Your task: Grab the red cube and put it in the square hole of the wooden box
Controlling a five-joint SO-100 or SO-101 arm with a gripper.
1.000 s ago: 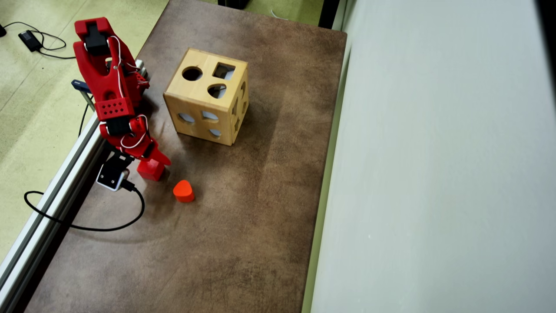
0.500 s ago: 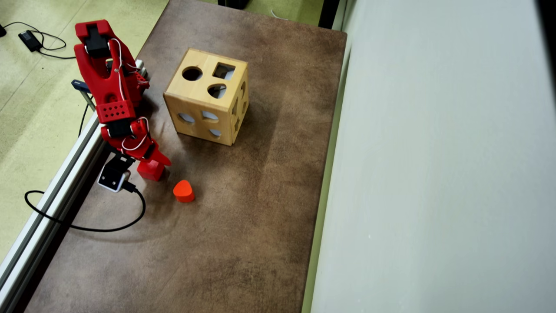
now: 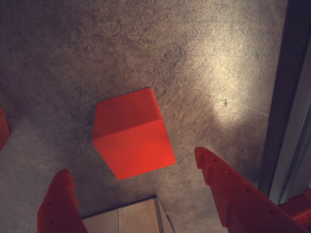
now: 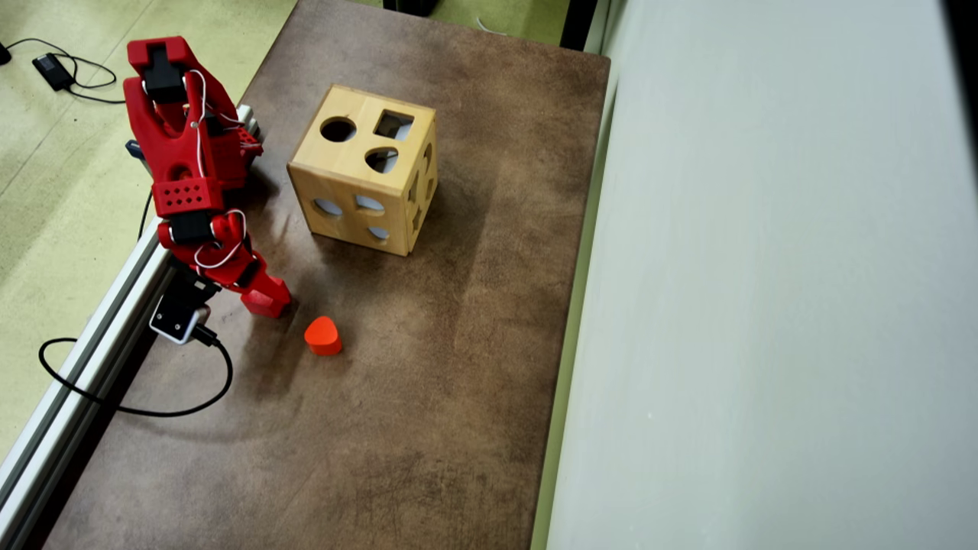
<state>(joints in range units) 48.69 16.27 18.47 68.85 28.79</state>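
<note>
The claw is spread wide and holds nothing, and the red cube sits on the table just ahead, probably between its two fingers.

One camera hangs high up and looks straight down on the whole brown table, with the red arm at the left, the wooden box in the far middle and a pale wall on the right. The other camera rides on the arm and looks down from very near, so the red cube fills its middle. Both views share the cube and the bit of table around it.
</note>
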